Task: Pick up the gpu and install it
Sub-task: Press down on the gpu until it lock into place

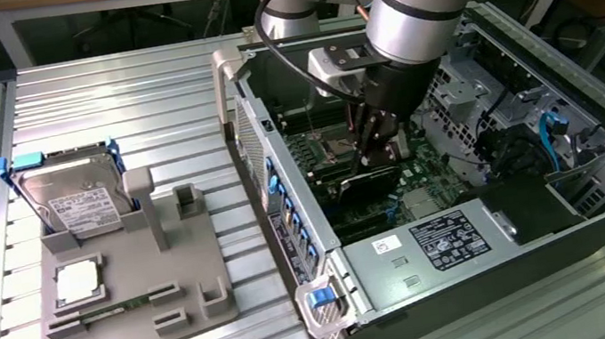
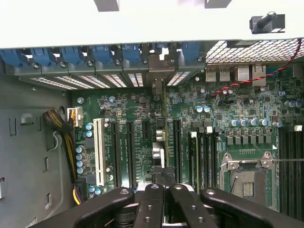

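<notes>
GPU, thin black-shrouded card [image 1: 371, 182], down edge-on among the green motherboard [image 2: 137, 118] slots.
My tool [image 1: 376, 155] is clenched on it; I cannot tell whether it is seated.

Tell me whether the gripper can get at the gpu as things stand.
Yes, it looks so: the gripper is shut on the gpu inside the open case, above the motherboard, with nothing between them.

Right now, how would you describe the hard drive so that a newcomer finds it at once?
Look at the grey tray on the ribbed table, at the exterior view's left of the open computer case. At its far end leans the hard drive, the one silver box with blue rails.
</notes>
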Controlling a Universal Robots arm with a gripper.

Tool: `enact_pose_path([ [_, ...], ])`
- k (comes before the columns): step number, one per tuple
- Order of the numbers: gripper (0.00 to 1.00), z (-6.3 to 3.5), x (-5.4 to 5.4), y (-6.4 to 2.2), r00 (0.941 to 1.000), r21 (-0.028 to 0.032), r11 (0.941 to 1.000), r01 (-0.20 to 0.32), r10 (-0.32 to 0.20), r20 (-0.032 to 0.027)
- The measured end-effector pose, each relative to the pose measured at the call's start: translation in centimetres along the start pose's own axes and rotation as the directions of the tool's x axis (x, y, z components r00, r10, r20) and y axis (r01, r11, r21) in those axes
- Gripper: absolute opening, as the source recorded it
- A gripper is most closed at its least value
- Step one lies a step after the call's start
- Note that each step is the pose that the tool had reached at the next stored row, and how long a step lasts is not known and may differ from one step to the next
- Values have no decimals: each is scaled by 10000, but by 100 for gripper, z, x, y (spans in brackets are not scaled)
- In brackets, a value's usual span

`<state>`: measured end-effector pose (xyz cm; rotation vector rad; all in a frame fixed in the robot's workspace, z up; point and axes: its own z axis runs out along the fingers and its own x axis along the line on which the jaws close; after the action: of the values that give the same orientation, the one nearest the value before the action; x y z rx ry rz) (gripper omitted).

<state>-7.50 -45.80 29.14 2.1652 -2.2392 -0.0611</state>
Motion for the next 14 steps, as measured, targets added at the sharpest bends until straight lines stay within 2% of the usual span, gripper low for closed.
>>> enact_pose_path([
  [3, 11, 3, 0, 0, 10000, 1, 10000, 0, 0, -4],
  [10, 11, 114, -1, 10, 10000, 28, 10000, 36, -36, -10],
  [12, 11, 132, -2, 10, 10000, 87, 9999, 93, -93, -20],
  [13, 11, 134, -1, 9, 9999, 110, 9999, 96, -95, -54],
  [14, 11, 151, -1, 8, 9999, 120, 9999, 97, -97, -53],
])
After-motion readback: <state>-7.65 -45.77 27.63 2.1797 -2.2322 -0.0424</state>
